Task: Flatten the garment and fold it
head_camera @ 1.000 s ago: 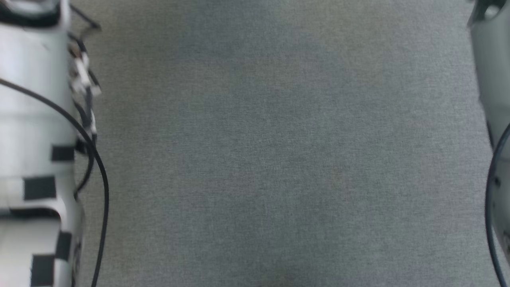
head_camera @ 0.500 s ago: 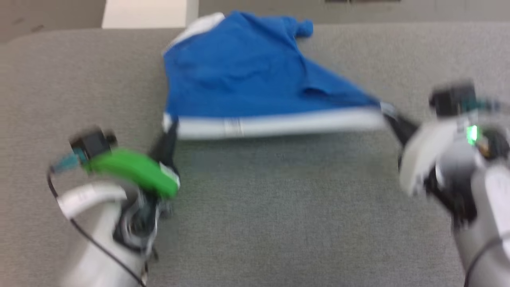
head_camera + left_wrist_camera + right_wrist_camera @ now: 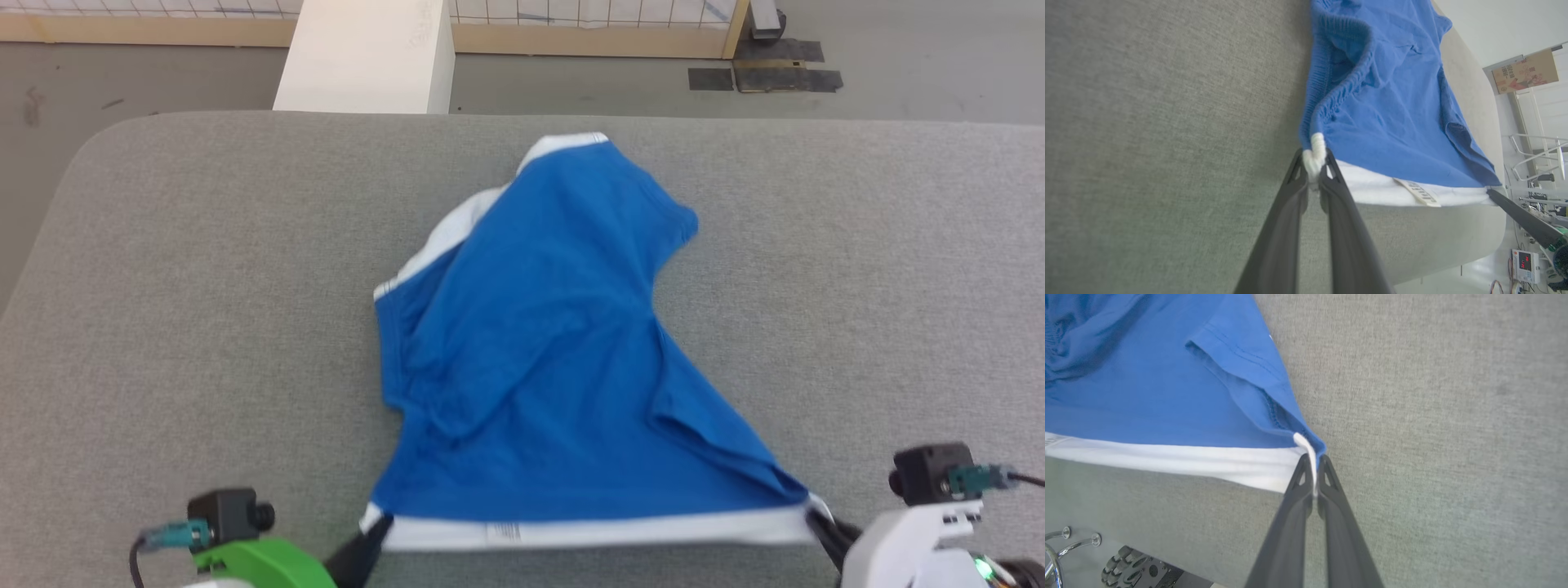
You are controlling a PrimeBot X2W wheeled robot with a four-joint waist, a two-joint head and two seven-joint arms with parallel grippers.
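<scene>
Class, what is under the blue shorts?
The shorts lie on the grey table, which shows all round them. The part beneath the cloth is covered, so anything there cannot be seen.

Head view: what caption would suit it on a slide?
The left gripper and right gripper pinch the near corners of blue shorts spread on a grey table.

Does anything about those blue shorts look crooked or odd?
Yes. The garment lies askew. Its near edge is stretched straight between the left gripper and the right gripper, but the far part is bunched into a lopsided peak, with creases and white edging showing on the left.
</scene>
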